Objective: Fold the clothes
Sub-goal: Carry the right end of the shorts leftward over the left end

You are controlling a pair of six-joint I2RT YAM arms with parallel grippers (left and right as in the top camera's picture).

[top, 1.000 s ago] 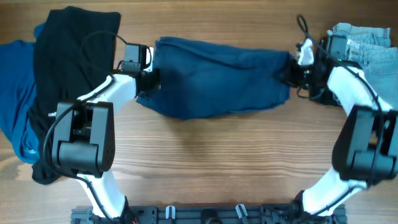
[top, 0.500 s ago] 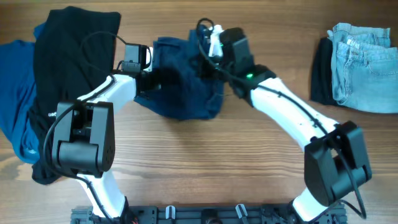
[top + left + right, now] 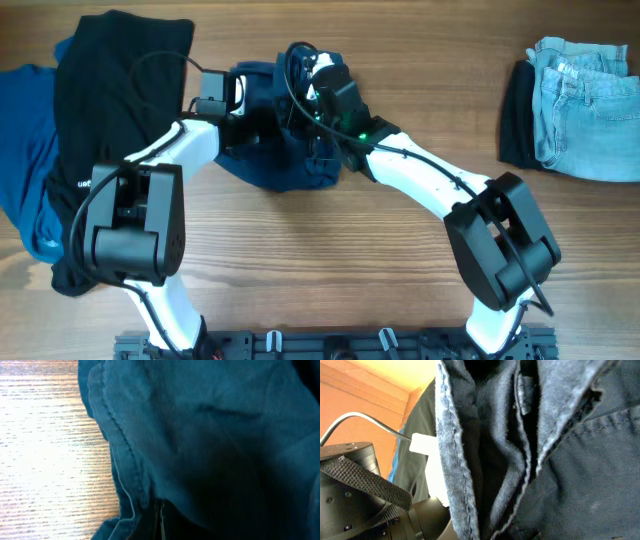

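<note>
A dark blue garment (image 3: pixel 288 166) lies bunched on the wooden table left of centre, its right half drawn over its left half. My left gripper (image 3: pixel 247 128) is shut on the garment's left edge. In the left wrist view the blue cloth (image 3: pixel 210 435) fills all but the left of the frame, and the jaws show only as a closed seam (image 3: pixel 161 522) under it. My right gripper (image 3: pixel 298 105) is shut on the garment's other end, above the left half and close to the left gripper. In the right wrist view the hems and folds (image 3: pixel 570 470) hide the fingers.
A black garment (image 3: pixel 120 100) and a bright blue one (image 3: pixel 25 150) lie heaped at the far left. Folded light denim jeans (image 3: pixel 585 100) sit on a black folded piece (image 3: pixel 518 115) at the far right. The left arm's body shows in the right wrist view (image 3: pixel 355 485).
My right gripper has swept from the far right across to the left, carrying the garment's right end over its left half. The left gripper has stayed put.
</note>
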